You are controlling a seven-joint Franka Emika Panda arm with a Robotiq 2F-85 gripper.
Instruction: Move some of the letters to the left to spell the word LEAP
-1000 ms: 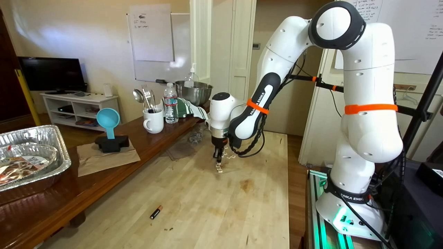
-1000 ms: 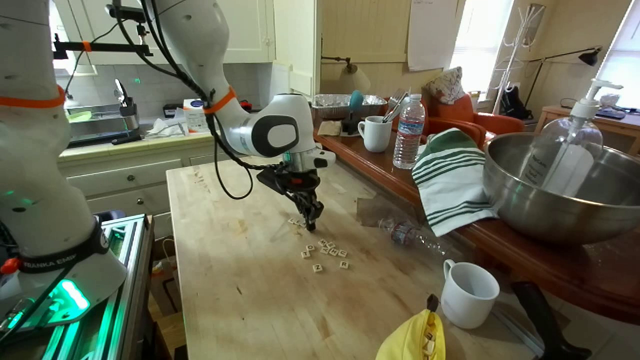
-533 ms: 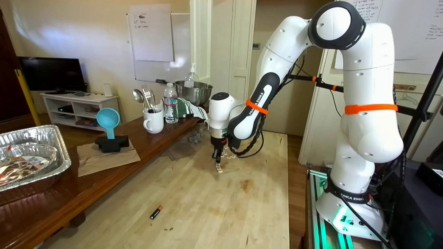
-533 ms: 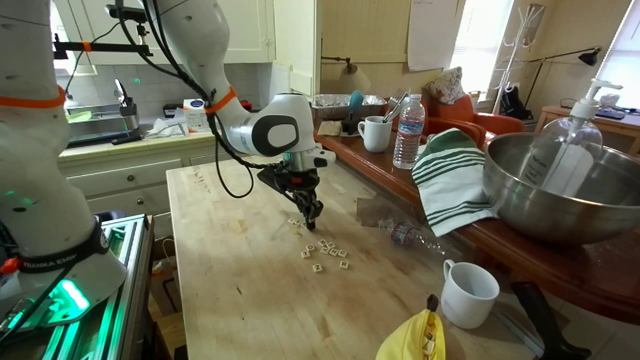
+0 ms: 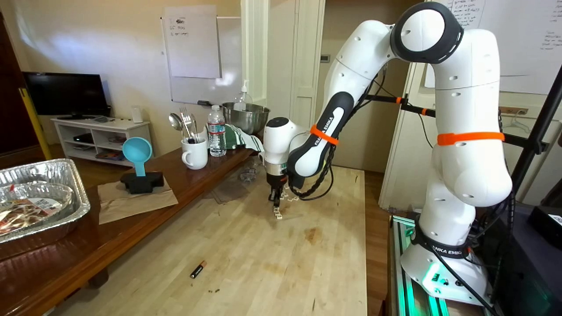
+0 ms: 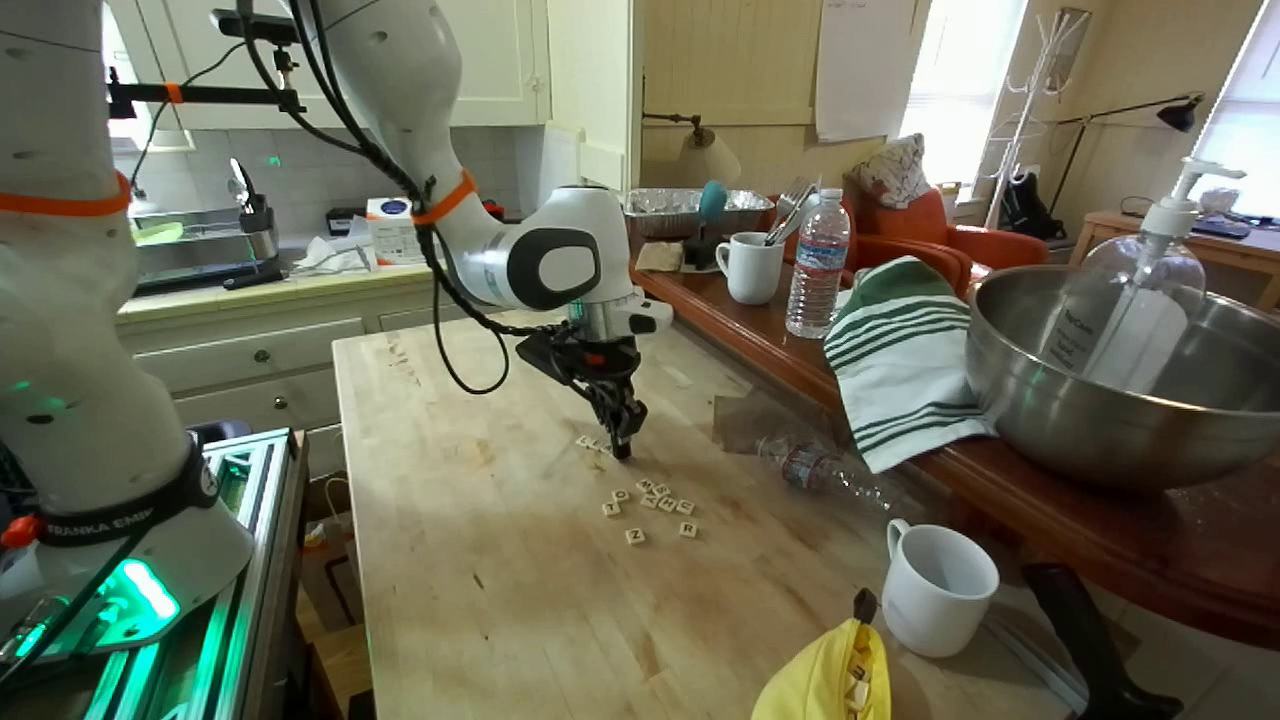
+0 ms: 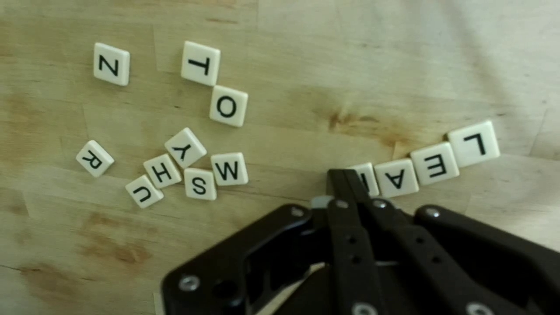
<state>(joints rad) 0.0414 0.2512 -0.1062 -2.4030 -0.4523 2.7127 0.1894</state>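
In the wrist view, your fingers (image 7: 339, 183) stand pressed together, with nothing visible between them, pointing down at the worktop (image 7: 284, 52). Immediately to their right in that view lies a half-hidden tile (image 7: 369, 178), showing one dark stroke of its letter; by the task it should be P. Whether the fingers touch it cannot be told. Past it, in line, come the A tile (image 7: 397, 177), the E tile (image 7: 435, 163) and the L tile (image 7: 474, 143), close together in a slightly stepped row that slants up and away from the fingers, letters upside down. So your fingers stand at the word's last-letter end. Any straightening nudge would probably have to run along that row, towards the A tile; a hard push could skew the others. Well apart on the left, the W tile (image 7: 229, 169), the O tile (image 7: 229, 106) and the S tile (image 7: 200, 184) lie outside the word.
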